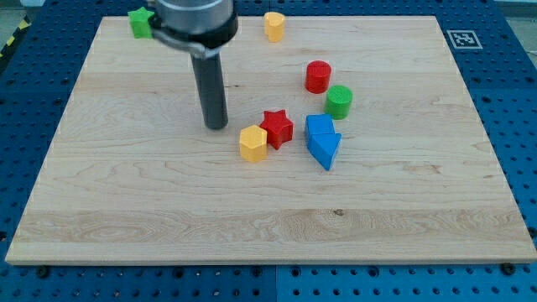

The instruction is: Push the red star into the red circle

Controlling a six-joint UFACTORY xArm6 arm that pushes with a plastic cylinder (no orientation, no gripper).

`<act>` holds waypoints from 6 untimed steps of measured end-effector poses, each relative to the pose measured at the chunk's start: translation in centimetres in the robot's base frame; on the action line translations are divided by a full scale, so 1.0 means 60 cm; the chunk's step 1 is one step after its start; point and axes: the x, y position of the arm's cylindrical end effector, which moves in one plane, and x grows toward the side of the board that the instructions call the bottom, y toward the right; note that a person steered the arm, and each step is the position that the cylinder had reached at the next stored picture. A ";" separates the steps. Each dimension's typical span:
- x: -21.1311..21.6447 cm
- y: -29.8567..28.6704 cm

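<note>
A pale wooden board (168, 218), long grain running left to right, lies on a blue perforated bench (512, 101); a small black-and-white marker tag (463, 39) sits at the board's far right corner. The arm carries no gripper, only a straight dark rod, matt and cylindrical, coming down from a glossy black collar at the far left. My tip (216, 127) rests on the wood left of the central cluster, near the yellow hexagonal block (252, 143) but apart from it.

The task's red star block (277, 127), smooth and five-pointed, sits just right of that yellow hexagon, the two touching or nearly so. Right of the star, close beside it, lie a blue block (318, 127) and a blue wedge-shaped block (325, 148), pressed together. The red circular cylinder (317, 76) stands farther off, up and to the right of the star, with a green cylinder (338, 101) just beside it on the near right. A yellow block (273, 26) stands by the far edge, and a green block (140, 23) at the far left, partly behind the collar.

The near half of the board is bare wood, as is the right side.
</note>
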 end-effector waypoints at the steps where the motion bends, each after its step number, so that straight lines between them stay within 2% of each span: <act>1: 0.035 0.041; 3: 0.027 0.163; 6: -0.049 0.163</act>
